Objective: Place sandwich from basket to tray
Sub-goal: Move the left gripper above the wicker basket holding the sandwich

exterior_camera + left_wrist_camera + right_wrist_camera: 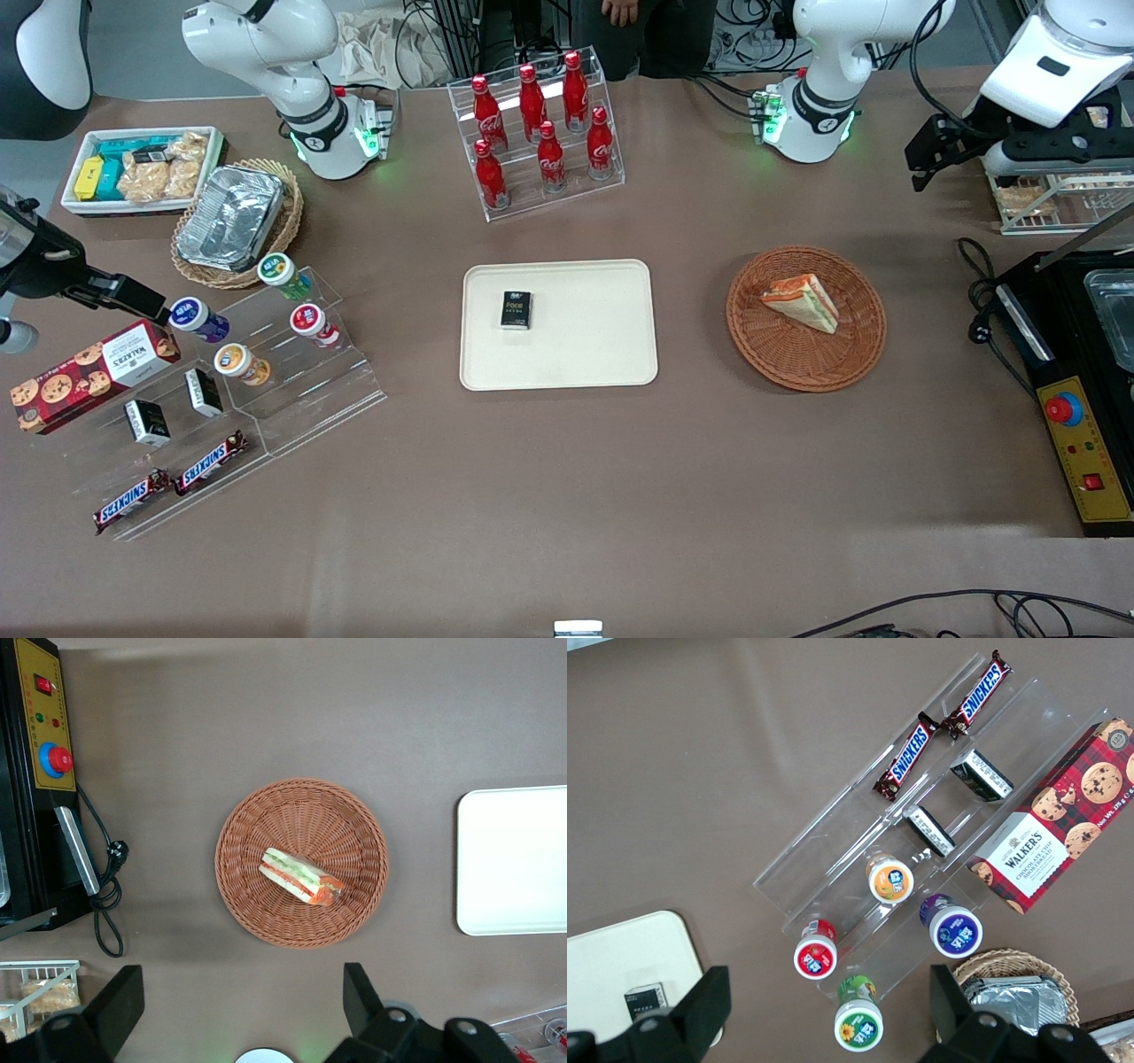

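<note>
The sandwich (802, 301) is a white bread wedge with orange-red and green layers. It lies in the round reddish-brown wicker basket (808, 363). Both also show in the left wrist view, the sandwich (299, 877) in the middle of the basket (301, 811). The cream tray (585, 354) lies beside the basket toward the parked arm's end, with a small black pack (516, 310) on it; its edge shows in the left wrist view (514, 859). My left gripper (928, 158) hangs high above the table, farther from the front camera than the basket. It is open and empty (239, 997).
A black machine with a red button (1076, 416) and its cable (979, 292) sit at the working arm's end. A wire rack of snacks (1054, 195) stands under the arm. A rack of red bottles (540, 124) stands farther back than the tray.
</note>
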{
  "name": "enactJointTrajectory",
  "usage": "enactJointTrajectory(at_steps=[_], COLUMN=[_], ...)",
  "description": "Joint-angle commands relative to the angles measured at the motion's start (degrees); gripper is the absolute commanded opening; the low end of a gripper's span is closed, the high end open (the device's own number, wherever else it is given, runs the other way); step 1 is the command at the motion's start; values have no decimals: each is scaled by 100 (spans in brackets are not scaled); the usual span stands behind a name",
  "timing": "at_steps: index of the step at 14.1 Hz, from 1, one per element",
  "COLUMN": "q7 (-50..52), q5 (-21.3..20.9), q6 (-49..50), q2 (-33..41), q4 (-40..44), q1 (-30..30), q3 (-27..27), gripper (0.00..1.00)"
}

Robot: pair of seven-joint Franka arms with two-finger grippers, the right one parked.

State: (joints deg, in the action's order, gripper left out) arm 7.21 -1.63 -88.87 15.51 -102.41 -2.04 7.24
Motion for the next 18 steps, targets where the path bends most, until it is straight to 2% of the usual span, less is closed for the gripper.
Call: enactJointTrajectory(at_steps=[1, 6, 8, 14, 18], q7=[-114, -185, -193, -492, -81], q5=[92, 321, 558, 506, 383], q6=[72, 46, 37, 81, 142], q2=[49, 31, 49, 102, 76], q4=[19, 19, -24, -95, -104], q1=[19, 10, 10, 28, 28], q3=[23, 50, 32, -3, -152], gripper=[100, 100, 100, 100, 100])
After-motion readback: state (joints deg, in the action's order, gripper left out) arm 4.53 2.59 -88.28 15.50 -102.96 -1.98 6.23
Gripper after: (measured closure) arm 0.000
